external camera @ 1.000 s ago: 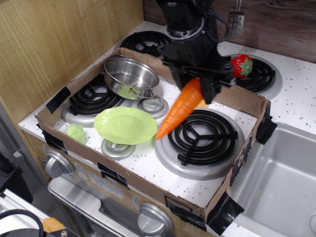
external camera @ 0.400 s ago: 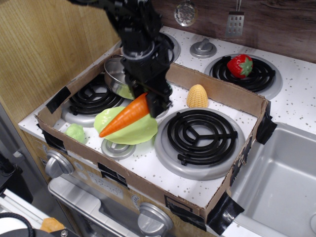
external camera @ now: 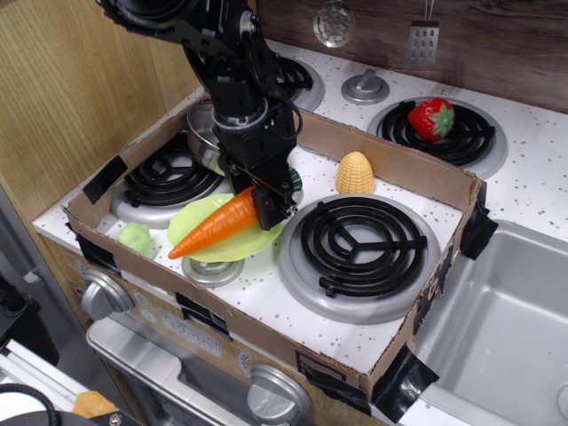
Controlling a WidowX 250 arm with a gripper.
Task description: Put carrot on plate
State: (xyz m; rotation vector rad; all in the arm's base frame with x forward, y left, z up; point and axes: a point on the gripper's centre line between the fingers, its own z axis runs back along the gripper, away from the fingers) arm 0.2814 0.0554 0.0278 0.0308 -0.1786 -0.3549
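Note:
The orange toy carrot point(external camera: 216, 225) lies slanted across the light lime-green plate point(external camera: 196, 220), its tip pointing front left past the plate's rim. My gripper point(external camera: 266, 197) is shut on the carrot's thick green-stub end, right above the plate's right side. The black arm reaches down from the top left and hides part of the steel pot behind it. I cannot tell whether the carrot rests on the plate or hangs just over it.
A steel pot point(external camera: 202, 133) stands behind the plate. Yellow corn point(external camera: 354, 172) sits right of my gripper, a red strawberry point(external camera: 432, 119) on the far right burner, a small pale green toy point(external camera: 136, 239) at front left. A cardboard wall point(external camera: 390, 164) rings the stove; a sink point(external camera: 506, 328) lies right.
My gripper has carried the carrot from above the right front burner leftward and down to the plate. The carrot now sits lower, over the plate.

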